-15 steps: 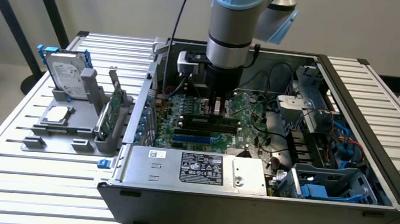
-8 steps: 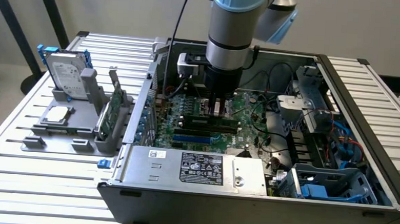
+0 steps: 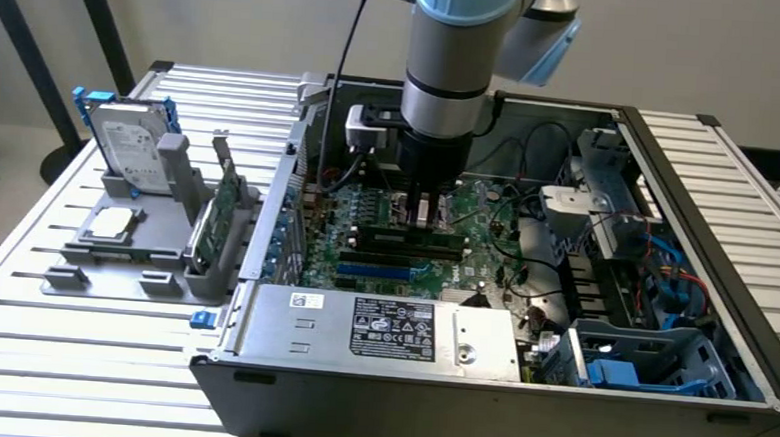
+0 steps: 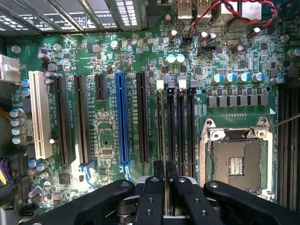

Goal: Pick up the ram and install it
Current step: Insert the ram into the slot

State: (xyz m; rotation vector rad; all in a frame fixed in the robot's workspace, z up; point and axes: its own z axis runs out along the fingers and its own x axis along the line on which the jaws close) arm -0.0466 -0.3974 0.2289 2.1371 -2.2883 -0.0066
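Observation:
My gripper (image 3: 425,220) reaches straight down into the open computer case (image 3: 706,295), over the motherboard (image 3: 363,212). In the wrist view its two black fingers (image 4: 158,171) stand close together at the near end of the memory slots (image 4: 185,126). Between them runs a thin edge, the ram (image 4: 162,131), seen edge-on and lined up with the slot nearest the black expansion slots. In the exterior view the ram (image 3: 396,241) shows as a long dark strip low over the board below the gripper. Whether it is fully seated cannot be told.
A silver hard drive with blue rails (image 3: 133,145) and a green expansion card (image 3: 217,219) stand in a grey holder outside the case at the exterior view's left. The power supply (image 3: 384,328) lies along the case's near edge in that view. The CPU socket (image 4: 236,164) and blue slot (image 4: 123,117) flank the memory slots.

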